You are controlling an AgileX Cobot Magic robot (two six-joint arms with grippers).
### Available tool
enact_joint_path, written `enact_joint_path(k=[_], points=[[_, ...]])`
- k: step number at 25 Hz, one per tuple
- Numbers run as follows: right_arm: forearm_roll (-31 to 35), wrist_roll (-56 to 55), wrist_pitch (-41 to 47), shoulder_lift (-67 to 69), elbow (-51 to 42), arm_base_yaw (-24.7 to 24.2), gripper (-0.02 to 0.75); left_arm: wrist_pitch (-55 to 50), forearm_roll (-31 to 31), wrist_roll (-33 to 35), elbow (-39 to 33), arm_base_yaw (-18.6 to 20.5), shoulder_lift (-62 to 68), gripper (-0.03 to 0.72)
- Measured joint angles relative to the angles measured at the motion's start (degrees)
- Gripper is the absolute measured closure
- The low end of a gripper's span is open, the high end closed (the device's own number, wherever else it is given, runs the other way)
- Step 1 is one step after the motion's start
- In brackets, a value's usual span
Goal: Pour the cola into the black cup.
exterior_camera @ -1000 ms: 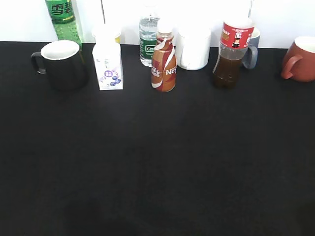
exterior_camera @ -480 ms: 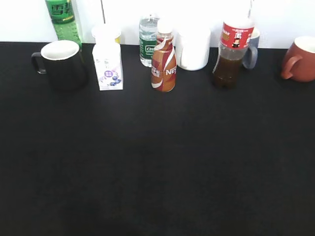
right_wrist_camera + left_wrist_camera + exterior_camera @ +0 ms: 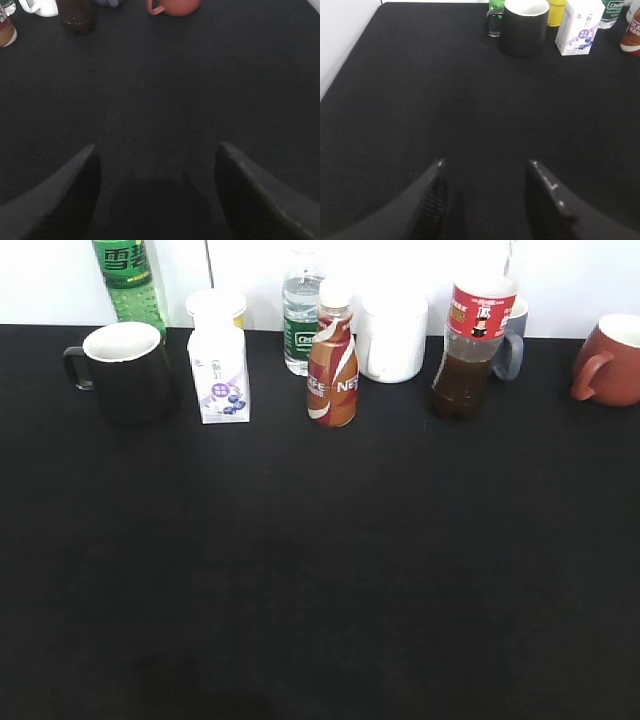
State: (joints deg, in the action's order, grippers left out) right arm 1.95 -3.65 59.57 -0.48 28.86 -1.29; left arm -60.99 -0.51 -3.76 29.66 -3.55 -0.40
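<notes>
Standing cola [image 3: 75, 15] far ahead of right end effector [image 3: 156, 155], apart.

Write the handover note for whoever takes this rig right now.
Left gripper: partly closed, empty, low over the bare cloth.
Right gripper: open, empty, also over bare cloth.
Cola: upright in the back row, right of centre, untouched, in front of a grey mug.
Black cup: upright at back left, beside a white carton; its inside looks white and empty.
Done: nothing yet.
Left: grasp the cola, carry it to the black cup, pour.
</notes>
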Motion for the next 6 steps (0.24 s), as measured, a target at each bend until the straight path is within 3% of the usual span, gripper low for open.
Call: enact_joint_path(k=[6], points=[[0.00,0.00,0.00,0.00,0.00,0.00,0.197,0.00,0.51,0.00,0.00,0.00,0.00,0.344]])
